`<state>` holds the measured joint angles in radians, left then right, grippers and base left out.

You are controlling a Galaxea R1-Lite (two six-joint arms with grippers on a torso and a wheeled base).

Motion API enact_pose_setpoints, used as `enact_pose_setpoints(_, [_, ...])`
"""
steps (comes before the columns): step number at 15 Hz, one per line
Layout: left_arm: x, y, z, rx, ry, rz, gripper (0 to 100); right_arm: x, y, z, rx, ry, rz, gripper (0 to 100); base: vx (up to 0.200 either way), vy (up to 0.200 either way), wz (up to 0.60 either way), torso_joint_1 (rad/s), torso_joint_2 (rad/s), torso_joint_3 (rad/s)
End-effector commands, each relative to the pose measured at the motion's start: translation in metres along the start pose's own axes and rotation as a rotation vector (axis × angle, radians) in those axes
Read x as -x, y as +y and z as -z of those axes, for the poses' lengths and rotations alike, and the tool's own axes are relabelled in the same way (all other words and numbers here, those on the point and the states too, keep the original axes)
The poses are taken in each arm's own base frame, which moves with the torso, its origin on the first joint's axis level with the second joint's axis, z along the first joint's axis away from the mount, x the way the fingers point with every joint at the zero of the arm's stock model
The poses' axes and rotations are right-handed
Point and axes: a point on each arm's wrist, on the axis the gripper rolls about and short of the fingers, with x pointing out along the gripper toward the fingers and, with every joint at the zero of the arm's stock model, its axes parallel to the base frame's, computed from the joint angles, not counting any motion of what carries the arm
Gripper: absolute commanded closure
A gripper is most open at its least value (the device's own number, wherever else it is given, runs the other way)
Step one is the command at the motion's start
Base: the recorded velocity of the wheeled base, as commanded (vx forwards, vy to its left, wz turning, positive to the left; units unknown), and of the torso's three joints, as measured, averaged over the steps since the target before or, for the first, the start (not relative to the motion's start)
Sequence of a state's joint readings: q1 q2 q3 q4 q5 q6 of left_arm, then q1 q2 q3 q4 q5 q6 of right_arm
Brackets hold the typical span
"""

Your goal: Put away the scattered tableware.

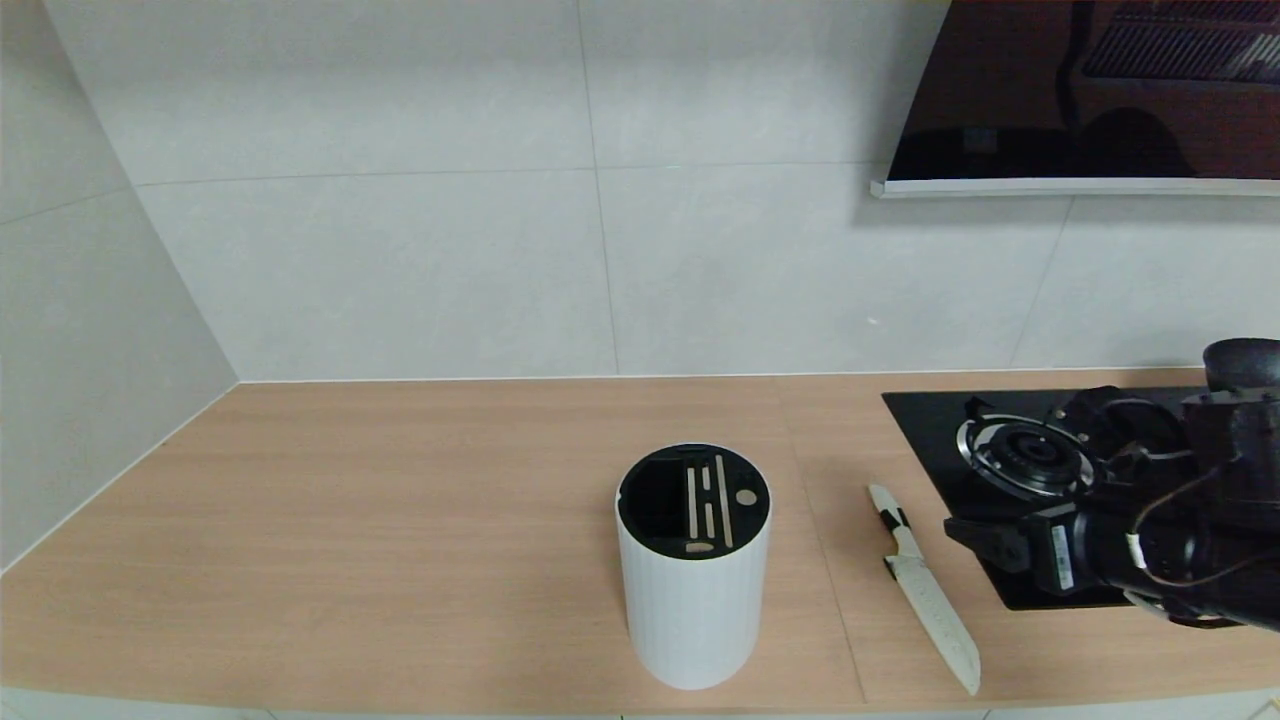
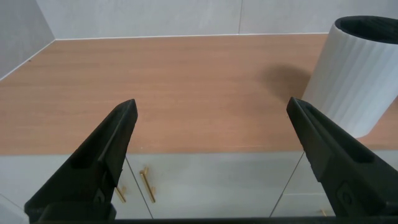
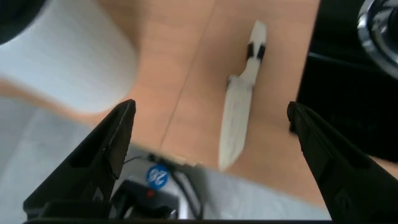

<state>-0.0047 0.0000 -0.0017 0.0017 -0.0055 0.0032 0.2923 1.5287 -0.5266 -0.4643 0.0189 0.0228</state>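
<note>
On the wooden counter (image 1: 400,520), your head view shows the white-bladed knife (image 1: 924,587) flat between the white ribbed cylindrical holder (image 1: 693,590) and the black hob (image 1: 925,422). Left wrist view: your left gripper (image 2: 211,107) is spread wide, empty, near the holder. Right wrist view: your right gripper (image 3: 210,112) is wide above the knife; an off-centre pinch could skid it off the edge.

Black gas hob (image 1: 1020,455) on wooden counter (image 1: 400,520); hood (image 1: 1080,90) above.
</note>
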Motion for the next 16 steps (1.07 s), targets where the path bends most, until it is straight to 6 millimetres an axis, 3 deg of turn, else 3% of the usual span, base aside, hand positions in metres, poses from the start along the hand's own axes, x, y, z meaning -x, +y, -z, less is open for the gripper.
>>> enact_pose_setpoints(1, [0.000,0.000,0.000,0.000,0.002,0.001,0,-0.053,0.003,0.016,0.013,0.081,0.047,0,0.000,0.000,0.00,0.000,0.00,0.000])
enact_pose_setpoints(10, [0.000,0.000,0.000,0.000,0.000,0.001,0,-0.119,0.000,0.062,0.013,0.183,0.106,0,0.000,0.000,0.00,0.000,0.00,0.000])
enact_pose_setpoints(15, [0.000,0.000,0.000,0.000,0.002,0.001,0,-0.143,-0.001,0.078,-0.002,0.155,0.108,0,0.000,0.000,0.00,0.000,0.00,0.000])
enact_pose_setpoints(16, [0.000,0.000,0.000,0.000,0.000,0.001,0,-0.156,-0.002,0.087,-0.006,0.153,0.112,0,0.000,0.000,0.00,0.000,0.00,0.000])
